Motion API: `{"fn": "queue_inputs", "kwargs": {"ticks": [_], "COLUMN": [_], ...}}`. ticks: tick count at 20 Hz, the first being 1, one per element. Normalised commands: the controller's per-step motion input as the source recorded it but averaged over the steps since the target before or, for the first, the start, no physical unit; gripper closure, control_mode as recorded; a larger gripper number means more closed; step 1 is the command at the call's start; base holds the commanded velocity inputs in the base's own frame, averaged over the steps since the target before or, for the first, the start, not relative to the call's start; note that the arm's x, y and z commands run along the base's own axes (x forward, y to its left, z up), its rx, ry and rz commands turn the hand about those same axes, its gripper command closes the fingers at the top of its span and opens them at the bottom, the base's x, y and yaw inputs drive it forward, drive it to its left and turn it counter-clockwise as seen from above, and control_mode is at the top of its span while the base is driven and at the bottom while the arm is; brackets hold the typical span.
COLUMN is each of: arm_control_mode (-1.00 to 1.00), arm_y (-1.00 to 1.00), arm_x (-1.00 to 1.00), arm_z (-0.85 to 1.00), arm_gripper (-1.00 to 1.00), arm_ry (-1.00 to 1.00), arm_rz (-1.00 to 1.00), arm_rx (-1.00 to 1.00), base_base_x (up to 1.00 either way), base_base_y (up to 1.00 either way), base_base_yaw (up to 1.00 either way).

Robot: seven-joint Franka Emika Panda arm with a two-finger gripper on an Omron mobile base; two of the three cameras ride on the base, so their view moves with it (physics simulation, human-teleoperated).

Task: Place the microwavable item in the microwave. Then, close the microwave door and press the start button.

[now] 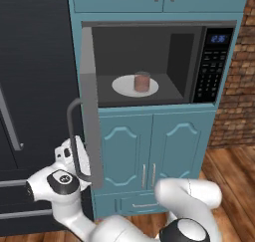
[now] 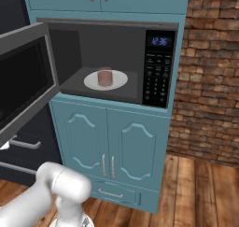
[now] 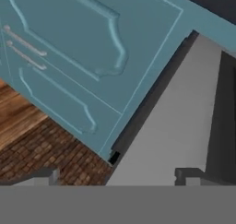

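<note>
1. You already have the microwavable item (image 1: 142,81) where it belongs: it stands upright on the white turntable (image 1: 123,87), at the centre of the left base view and left of centre in the upper half of the right base view. That part of the job looks done.

2. The microwave (image 1: 164,61) is open, its cavity exposed across the upper half of both base views. The keypad strip (image 1: 212,66) with its blue display sits at the cavity's right end, where you will need to reach for the start button.

3. The microwave door (image 1: 90,111) is swung out towards you. In the left base view you see it nearly edge-on, left of centre, with the bar handle (image 1: 73,136) curving off its left side. In the right base view its dark window fills the left edge.

4. Your arm is folded low. Its white wrist sits in the lower left of the left base view, tucked against the handle side of the door, which I read as a setup for pushing it shut.

5. The gripper (image 3: 117,177) has its jaws spread wide and holds nothing. In the hand view its two dark fingertips (image 3: 189,174) stand at the bottom, facing the door's grey face, with the blue cabinet doors (image 3: 69,48) in the upper left.
</note>
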Motion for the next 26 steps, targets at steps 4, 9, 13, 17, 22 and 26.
{"fn": "queue_inputs", "kwargs": {"ticks": [4,9,13,17,22,26], "arm_control_mode": [-1.0,-1.0,-1.0,-1.0,-1.0,-1.0], "arm_y": [-1.0,-1.0,-1.0,-1.0,-1.0,-1.0], "arm_x": [0.0,0.0,0.0,0.0,0.08,0.12], "arm_z": [0.06,0.03,0.04,0.03,0.01,0.37], "arm_gripper": [-1.0,-1.0,-1.0,-1.0,-1.0,-1.0], "arm_ry": [0.0,0.0,0.0,0.0,0.0,-0.09], "arm_rz": [-0.04,-0.01,0.0,0.0,0.07,0.1], "arm_rx": [0.12,0.14,0.16,0.2,0.21,0.14], "base_base_x": [0.0,0.0,0.0,0.0,0.0,0.0], "base_base_y": [0.0,0.0,0.0,0.0,0.0,0.0], "base_base_yaw": [0.0,0.0,0.0,0.0,0.0,0.0]}}
